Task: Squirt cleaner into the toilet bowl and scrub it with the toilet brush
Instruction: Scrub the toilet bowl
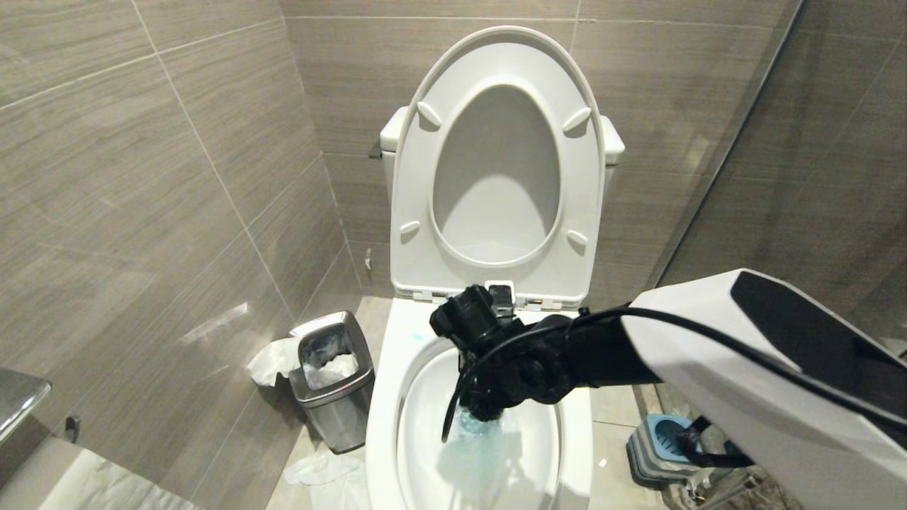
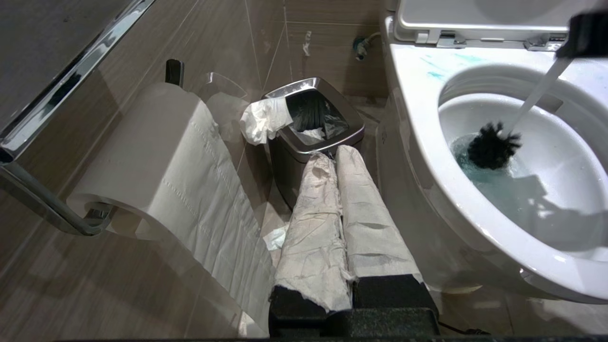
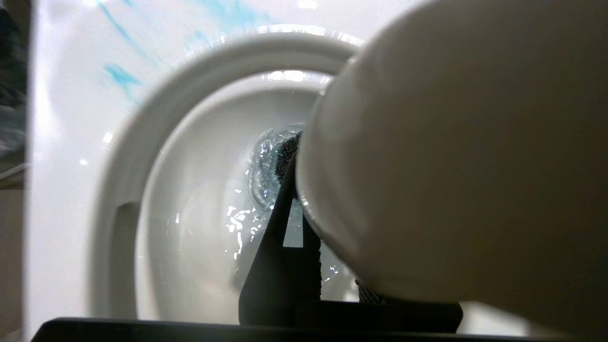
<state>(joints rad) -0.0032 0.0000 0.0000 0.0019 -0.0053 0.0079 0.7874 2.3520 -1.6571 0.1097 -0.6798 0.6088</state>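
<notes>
The white toilet bowl (image 1: 382,418) stands before me with seat and lid raised (image 1: 496,163). My right gripper (image 1: 487,405) hangs over the basin, shut on the toilet brush's white handle (image 3: 451,166), which fills much of the right wrist view. One dark finger (image 3: 280,247) shows beside the handle. The dark bristle head (image 2: 491,145) sits in the blue-tinted water (image 2: 494,183) at the basin's bottom. Turquoise cleaner streaks (image 2: 441,64) mark the rim near the hinge. My left gripper (image 2: 336,159), its fingers wrapped in tissue, is shut and empty low beside the bowl.
A small steel waste bin (image 1: 333,375) with tissue spilling out stands left of the toilet. A toilet paper roll (image 2: 156,156) hangs on the left wall. The brush's grey-and-blue base (image 1: 662,446) sits on the floor right of the bowl. A tiled wall closes the left side, a glass partition the right.
</notes>
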